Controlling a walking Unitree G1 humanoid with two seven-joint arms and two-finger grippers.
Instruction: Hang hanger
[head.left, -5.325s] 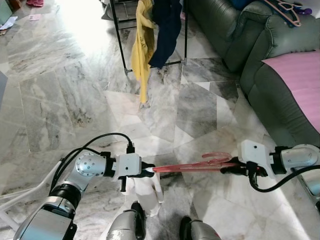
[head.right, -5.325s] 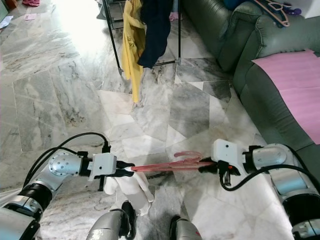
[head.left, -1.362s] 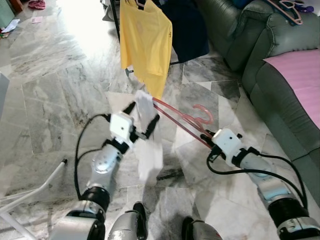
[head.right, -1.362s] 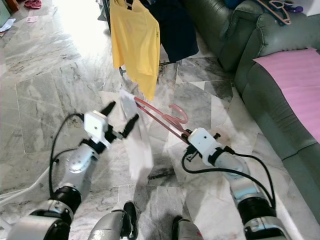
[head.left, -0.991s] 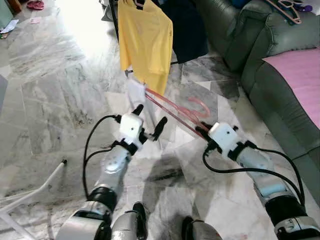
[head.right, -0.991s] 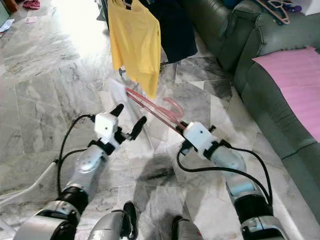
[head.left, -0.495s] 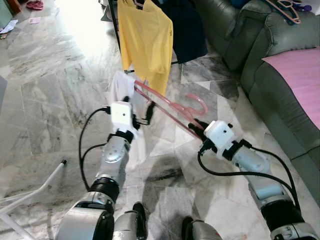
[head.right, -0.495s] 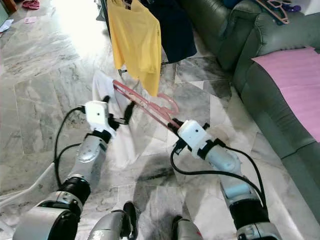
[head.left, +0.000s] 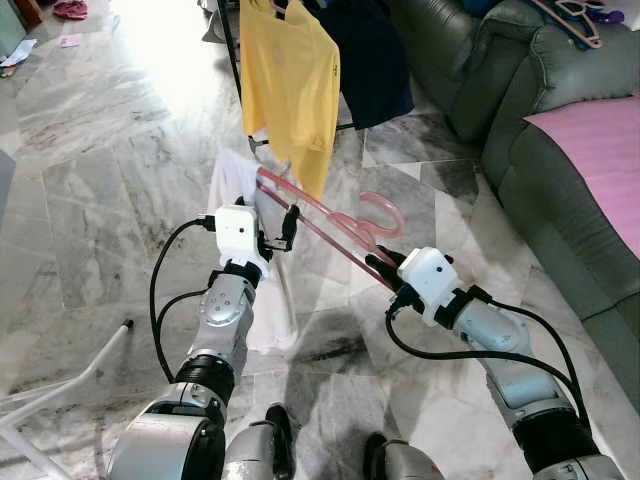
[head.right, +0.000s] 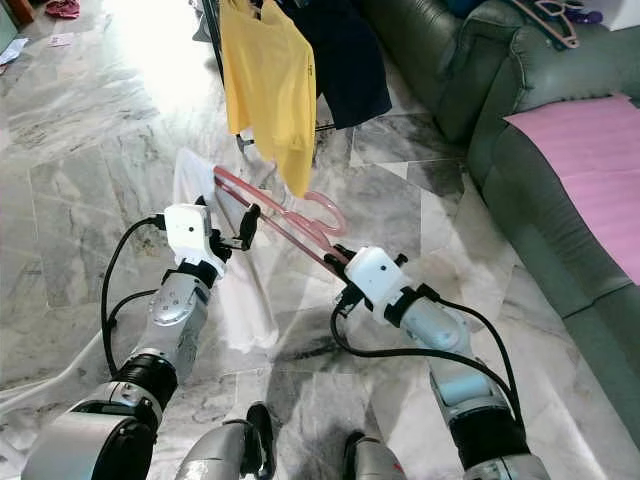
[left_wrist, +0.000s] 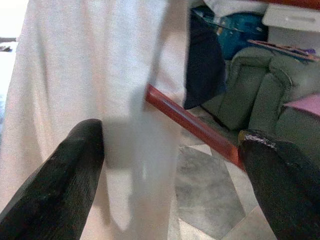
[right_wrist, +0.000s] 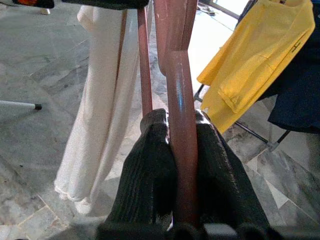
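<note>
Right gripper (right_wrist: 182, 165) clamps pink hanger (head.left: 330, 222); left gripper (left_wrist: 170, 165) spread around white garment (head.right: 228, 280)

Home living room, grey marble floor (head.left: 90, 170), green leather sofa (head.left: 520, 90), clothes rack (head.left: 232, 60) with shirts

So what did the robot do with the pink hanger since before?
Both arms lifted the pink hanger toward the rack with the yellow shirt. The left gripper let go and opened beside the white cloth. The right gripper kept its hold.
</note>
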